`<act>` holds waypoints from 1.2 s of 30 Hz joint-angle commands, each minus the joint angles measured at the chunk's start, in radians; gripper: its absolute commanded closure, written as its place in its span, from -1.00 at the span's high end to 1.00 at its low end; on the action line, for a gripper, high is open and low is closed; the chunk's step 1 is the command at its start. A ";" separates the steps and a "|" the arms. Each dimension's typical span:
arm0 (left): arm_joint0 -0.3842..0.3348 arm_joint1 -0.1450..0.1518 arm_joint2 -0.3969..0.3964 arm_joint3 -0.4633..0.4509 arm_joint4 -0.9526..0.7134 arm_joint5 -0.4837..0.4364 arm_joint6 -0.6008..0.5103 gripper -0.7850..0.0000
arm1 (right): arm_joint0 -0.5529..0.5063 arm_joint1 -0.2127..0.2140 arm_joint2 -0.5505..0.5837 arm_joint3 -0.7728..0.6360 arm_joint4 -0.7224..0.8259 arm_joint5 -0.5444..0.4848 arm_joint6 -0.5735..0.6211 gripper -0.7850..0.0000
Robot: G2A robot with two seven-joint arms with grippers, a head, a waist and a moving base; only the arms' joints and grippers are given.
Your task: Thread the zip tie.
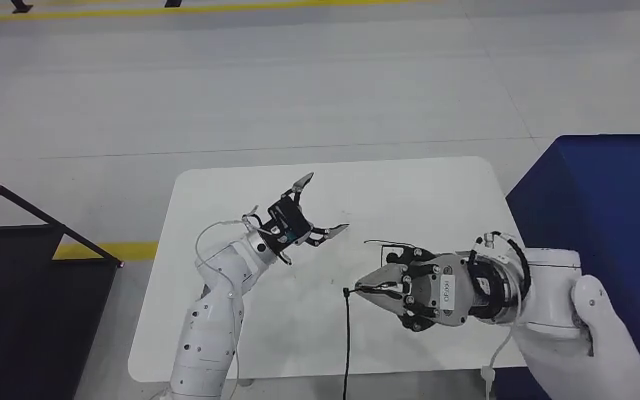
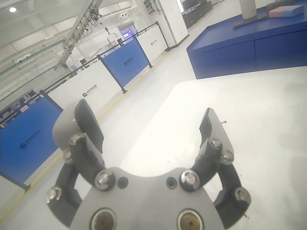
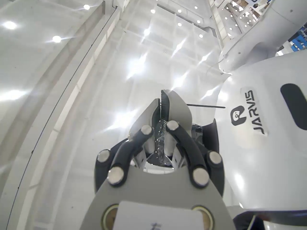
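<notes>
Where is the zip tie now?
Top view: the zip tie is pinched in the right gripper, trailing toward the near side of the table.

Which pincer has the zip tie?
The right pincer: it is shut on the thin black zip tie, which trails from its tips. The left pincer is spread wide open above the white table, holding nothing.

Left end effector [image 1: 325,203] spread open; right end effector [image 1: 360,290] pinches zip tie [image 1: 347,340].
</notes>
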 commanded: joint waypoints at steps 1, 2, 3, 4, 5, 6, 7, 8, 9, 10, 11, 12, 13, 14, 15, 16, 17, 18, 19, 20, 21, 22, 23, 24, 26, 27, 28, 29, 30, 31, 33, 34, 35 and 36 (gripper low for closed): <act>0.000 0.000 0.000 0.000 0.000 0.000 0.000 1.00 | 0.001 -0.002 0.005 -0.015 -0.021 -0.015 0.016 -1.00; 0.000 0.000 0.000 0.000 0.000 0.000 0.000 1.00 | 0.010 -0.003 0.021 -0.037 -0.070 -0.023 0.030 -1.00; 0.000 0.000 0.000 0.000 0.000 0.000 0.000 1.00 | 0.022 -0.004 0.049 -0.071 -0.155 -0.040 0.042 -1.00; 0.000 0.000 0.000 0.000 0.000 0.000 0.000 1.00 | 0.037 -0.006 0.081 -0.106 -0.268 -0.069 0.064 -1.00; 0.000 0.000 0.000 0.000 0.000 0.000 0.000 1.00 | 0.045 -0.007 0.102 -0.117 -0.379 -0.096 0.111 -1.00; 0.000 0.000 0.000 0.000 0.000 0.000 0.000 1.00 | 0.046 -0.009 0.105 -0.117 -0.475 -0.105 0.173 -1.00; 0.000 0.000 0.000 0.000 0.000 0.000 0.000 1.00 | 0.039 -0.009 0.100 -0.117 -0.554 -0.116 0.232 -1.00; 0.000 0.000 0.000 0.000 0.000 0.000 0.000 1.00 | 0.021 -0.010 0.090 -0.115 -0.607 -0.134 0.289 -1.00; 0.000 0.000 0.000 0.000 0.000 0.000 0.000 1.00 | -0.007 -0.012 0.076 -0.103 -0.625 -0.145 0.337 -1.00; 0.000 0.000 0.000 0.000 0.000 0.000 0.000 1.00 | -0.022 -0.012 0.073 -0.098 -0.649 -0.159 0.369 -1.00; 0.000 0.000 0.000 0.000 0.000 0.000 0.000 1.00 | -0.028 -0.013 0.078 -0.095 -0.668 -0.186 0.386 -1.00; 0.000 0.000 0.000 0.000 0.000 0.000 0.000 1.00 | -0.028 -0.013 0.078 -0.095 -0.668 -0.186 0.386 -1.00; 0.000 0.000 0.000 0.000 0.000 0.000 0.000 1.00 | -0.028 -0.013 0.078 -0.095 -0.668 -0.186 0.386 -1.00; 0.000 0.000 0.000 0.000 0.000 0.000 0.000 1.00 | -0.028 -0.013 0.078 -0.095 -0.668 -0.186 0.386 -1.00; 0.000 0.000 0.000 0.000 0.000 0.000 0.000 1.00 | -0.028 -0.013 0.078 -0.095 -0.668 -0.186 0.386 -1.00; 0.000 0.000 0.000 0.000 0.000 0.000 0.000 1.00 | -0.028 -0.013 0.078 -0.095 -0.668 -0.186 0.386 -1.00; 0.000 0.000 0.000 0.000 0.000 0.000 0.000 1.00 | -0.034 -0.012 0.077 -0.086 -0.680 -0.186 0.370 -1.00; 0.000 0.000 0.000 0.000 0.000 0.000 0.000 1.00 | -0.042 -0.012 0.079 -0.070 -0.699 -0.192 0.338 -1.00; 0.000 0.000 0.000 0.000 0.000 0.000 0.000 1.00 | -0.050 -0.012 0.082 -0.048 -0.693 -0.196 0.322 -1.00; 0.000 0.000 0.000 0.000 0.000 0.000 0.000 1.00 | -0.056 -0.012 0.086 -0.021 -0.663 -0.186 0.320 -1.00; 0.000 0.000 0.000 0.000 0.000 0.000 0.000 1.00 | -0.059 -0.010 0.098 0.009 -0.640 -0.161 0.305 -1.00; 0.000 0.000 0.000 0.000 0.000 0.000 0.000 1.00 | -0.059 -0.008 0.115 0.035 -0.627 -0.131 0.280 -1.00; 0.000 0.000 0.000 0.000 0.000 0.000 0.000 1.00 | -0.059 -0.005 0.133 0.057 -0.606 -0.101 0.267 -1.00; 0.000 0.000 0.000 0.000 0.000 0.000 0.000 1.00 | -0.061 -0.002 0.152 0.079 -0.578 -0.065 0.260 -1.00; 0.000 0.000 0.000 0.000 0.000 0.000 0.000 1.00 | -0.069 0.003 0.203 0.125 -0.523 -0.020 0.238 -1.00; 0.000 0.000 0.000 0.000 0.000 0.000 0.000 1.00 | -0.079 0.007 0.224 0.146 -0.495 0.016 0.218 -1.00; 0.000 0.000 0.000 0.000 0.000 0.000 0.000 1.00 | -0.087 0.010 0.243 0.162 -0.470 0.035 0.197 -1.00; 0.000 0.000 0.000 0.000 0.000 0.000 0.000 1.00 | -0.092 0.015 0.256 0.162 -0.454 0.035 0.180 -1.00; 0.000 0.000 0.000 0.000 0.000 0.000 0.000 1.00 | -0.100 0.020 0.266 0.166 -0.434 0.035 0.172 -1.00; 0.000 0.000 0.000 0.000 0.000 0.000 0.000 1.00 | -0.108 0.024 0.272 0.166 -0.420 0.035 0.158 -1.00; 0.000 0.000 0.000 0.000 0.000 0.000 0.000 1.00 | -0.124 0.036 0.269 0.156 -0.412 0.035 0.121 -1.00; 0.000 0.000 0.000 0.000 0.000 0.000 0.000 1.00 | -0.125 0.040 0.272 0.155 -0.400 0.035 0.115 -1.00; 0.000 0.000 0.000 0.000 0.000 0.000 0.000 1.00 | -0.121 0.042 0.276 0.152 -0.388 0.035 0.117 -1.00; 0.000 0.000 0.000 0.000 0.000 0.000 0.000 1.00 | -0.113 0.042 0.283 0.147 -0.378 0.022 0.130 -1.00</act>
